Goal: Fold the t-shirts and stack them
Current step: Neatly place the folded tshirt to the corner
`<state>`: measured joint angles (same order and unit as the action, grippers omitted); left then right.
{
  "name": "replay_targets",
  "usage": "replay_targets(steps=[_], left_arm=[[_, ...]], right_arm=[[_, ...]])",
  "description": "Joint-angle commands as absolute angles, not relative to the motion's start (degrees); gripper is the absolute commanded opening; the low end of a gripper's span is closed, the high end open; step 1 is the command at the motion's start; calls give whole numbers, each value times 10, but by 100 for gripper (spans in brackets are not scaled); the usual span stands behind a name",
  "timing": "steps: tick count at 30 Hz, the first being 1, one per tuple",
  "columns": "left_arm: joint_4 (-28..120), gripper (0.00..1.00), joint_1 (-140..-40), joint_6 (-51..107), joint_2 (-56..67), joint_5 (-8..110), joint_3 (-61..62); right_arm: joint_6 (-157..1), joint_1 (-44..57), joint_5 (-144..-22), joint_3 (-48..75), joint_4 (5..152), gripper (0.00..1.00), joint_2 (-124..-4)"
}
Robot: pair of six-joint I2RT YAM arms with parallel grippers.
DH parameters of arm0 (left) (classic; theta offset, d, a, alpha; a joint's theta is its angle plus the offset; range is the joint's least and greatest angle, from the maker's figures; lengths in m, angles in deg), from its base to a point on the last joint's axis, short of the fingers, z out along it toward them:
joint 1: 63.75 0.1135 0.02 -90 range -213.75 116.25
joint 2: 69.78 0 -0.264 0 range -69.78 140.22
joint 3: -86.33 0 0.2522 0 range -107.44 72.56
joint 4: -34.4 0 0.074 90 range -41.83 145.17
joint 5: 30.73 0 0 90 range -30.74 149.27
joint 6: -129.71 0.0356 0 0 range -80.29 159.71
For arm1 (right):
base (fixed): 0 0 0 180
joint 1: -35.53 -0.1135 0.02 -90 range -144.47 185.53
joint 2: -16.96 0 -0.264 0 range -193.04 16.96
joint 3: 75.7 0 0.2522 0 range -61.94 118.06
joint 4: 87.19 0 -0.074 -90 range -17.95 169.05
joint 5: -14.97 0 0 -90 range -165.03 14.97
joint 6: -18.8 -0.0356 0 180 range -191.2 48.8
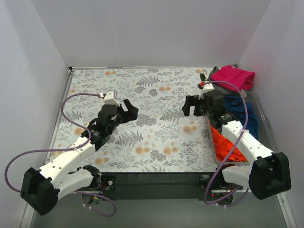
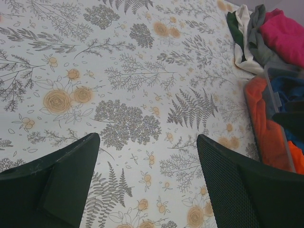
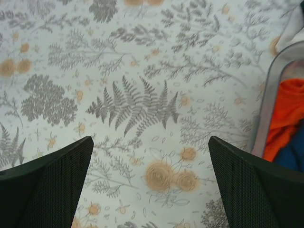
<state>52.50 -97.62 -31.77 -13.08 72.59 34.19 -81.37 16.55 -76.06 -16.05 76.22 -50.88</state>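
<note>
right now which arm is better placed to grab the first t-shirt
Right. The right gripper hangs open right beside the orange t-shirt; the left gripper, also open, sits farther off across the tablecloth.

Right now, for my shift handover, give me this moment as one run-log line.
stage: folding not started | left gripper: open, empty | right gripper: open, empty | t-shirts: unfolded, heaped at right edge

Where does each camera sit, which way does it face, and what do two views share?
Top: above and behind the arm bases, looking down on the floral tablecloth; both arms, left end effector and right end effector show.
Left wrist: on the left arm, facing down and rightward; own fingers, pink shirt beyond.
Right wrist: on the right arm, facing down at the cloth; own fingers.
Shared: both wrist views catch the orange shirt in the clear bin.
</note>
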Motion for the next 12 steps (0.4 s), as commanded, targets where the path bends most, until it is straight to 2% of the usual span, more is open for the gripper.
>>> replay_targets(steps=[1, 12], left_arm=[[528, 77, -973, -309, -142, 754, 329], [523, 77, -973, -292, -131, 771, 320]], right_arm=[[-842, 163, -826, -181, 758, 98, -477], [-830, 162, -817, -188, 758, 98, -447]])
